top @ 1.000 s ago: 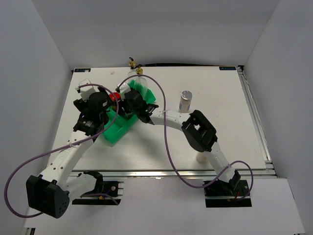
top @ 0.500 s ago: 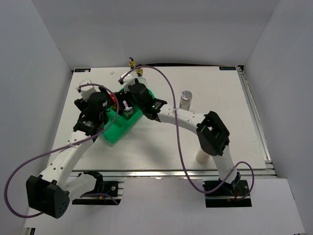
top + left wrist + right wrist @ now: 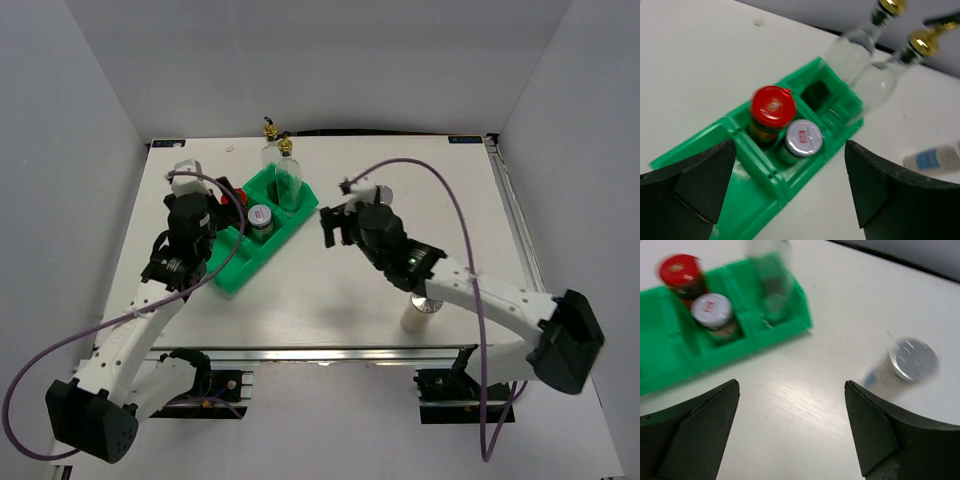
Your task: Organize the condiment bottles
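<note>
From the right wrist, the silver-capped shaker (image 3: 905,362) shows whole — overhead, half hidden.

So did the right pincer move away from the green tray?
Yes. The right pincer was over the green tray and has pulled back to the right, now beside the silver-capped shaker.
</note>
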`<state>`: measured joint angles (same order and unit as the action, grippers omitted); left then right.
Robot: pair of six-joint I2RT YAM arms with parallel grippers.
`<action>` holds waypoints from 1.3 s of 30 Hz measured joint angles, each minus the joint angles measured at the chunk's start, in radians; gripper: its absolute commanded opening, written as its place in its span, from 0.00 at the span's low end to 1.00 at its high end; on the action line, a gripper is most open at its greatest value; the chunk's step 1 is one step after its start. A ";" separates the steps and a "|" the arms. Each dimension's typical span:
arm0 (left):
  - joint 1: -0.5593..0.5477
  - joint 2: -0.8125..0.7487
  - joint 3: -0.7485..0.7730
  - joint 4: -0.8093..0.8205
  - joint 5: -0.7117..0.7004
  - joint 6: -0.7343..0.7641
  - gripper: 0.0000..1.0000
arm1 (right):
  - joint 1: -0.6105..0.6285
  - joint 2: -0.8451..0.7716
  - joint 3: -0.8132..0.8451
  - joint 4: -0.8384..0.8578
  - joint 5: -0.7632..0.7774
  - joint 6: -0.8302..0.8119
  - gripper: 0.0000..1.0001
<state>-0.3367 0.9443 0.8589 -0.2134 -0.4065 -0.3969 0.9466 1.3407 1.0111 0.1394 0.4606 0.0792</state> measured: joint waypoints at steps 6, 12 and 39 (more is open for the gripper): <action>-0.149 0.148 0.000 0.048 0.227 0.070 0.98 | -0.198 -0.307 -0.256 -0.124 0.086 0.179 0.89; -0.358 0.350 0.099 0.064 0.323 0.124 0.98 | -0.368 -0.543 -0.382 -0.241 0.159 0.319 0.89; -0.523 1.220 0.969 -0.064 0.196 0.321 0.98 | -0.433 -0.720 -0.438 -0.369 0.330 0.409 0.90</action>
<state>-0.8593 2.1639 1.8282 -0.2779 -0.2100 -0.0757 0.5137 0.6205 0.5728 -0.2295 0.7906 0.4877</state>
